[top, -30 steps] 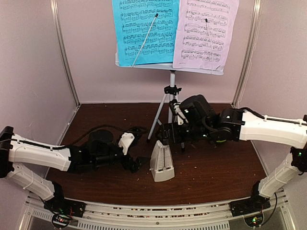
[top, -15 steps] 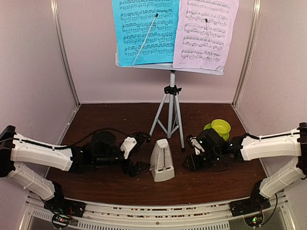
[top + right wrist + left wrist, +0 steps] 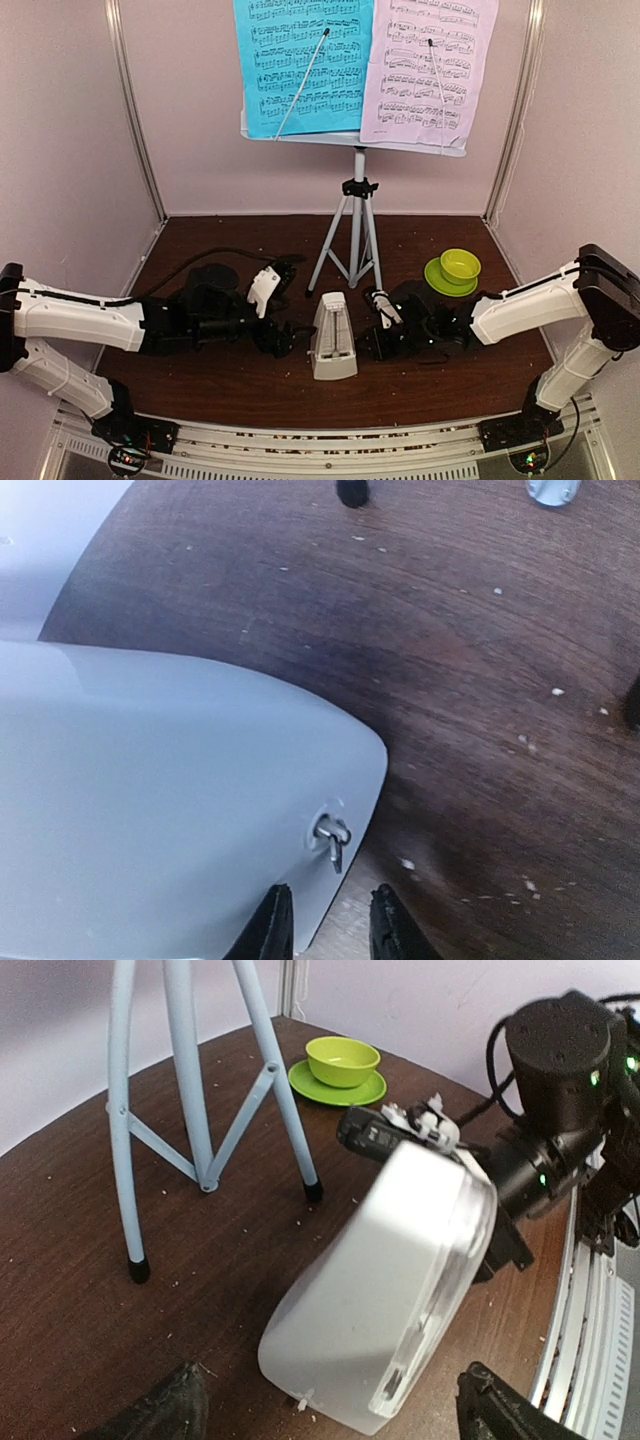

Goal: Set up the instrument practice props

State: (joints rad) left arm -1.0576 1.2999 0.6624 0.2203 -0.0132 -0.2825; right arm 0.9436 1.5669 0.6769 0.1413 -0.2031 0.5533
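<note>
Music-stand desk (image 3: 300, 137): pale, at the rear centre of the top view, raised on grey tripod legs (image 3: 355, 240) whose feet rest on the dark wooden table (image 3: 250, 385).
Cyan music sheet (image 3: 300, 60): on the left half of the desk, with a thin wire arm lying across it.
Lilac music sheet (image 3: 430, 65): on the right half of the desk, just beside the cyan one, also under a wire arm.
Metronome (image 3: 333, 335): small cream pyramid standing on the table in front of the tripod legs, between the two grippers.
Left gripper (image 3: 283, 338): well above the table at the metronome's left side. In the left wrist view its dark fingers (image 3: 160, 1410) are spread wide, with the metronome (image 3: 385, 1280) in front of the gap and untouched by either finger.
Right gripper (image 3: 368, 342): low at the metronome's right side. In the right wrist view its fingertips (image 3: 272, 925) stand close together with a narrow gap, right at the edge of the metronome's body (image 3: 150, 800); whether they pinch anything cannot be told.
Winding key (image 3: 332, 840): small metal piece on the metronome's side, just ahead of the right fingertips.
Cup (image 3: 460, 264): lime green, sitting on a matching saucer (image 3: 437, 277) at the right rear of the table, apart from both arms.
</note>
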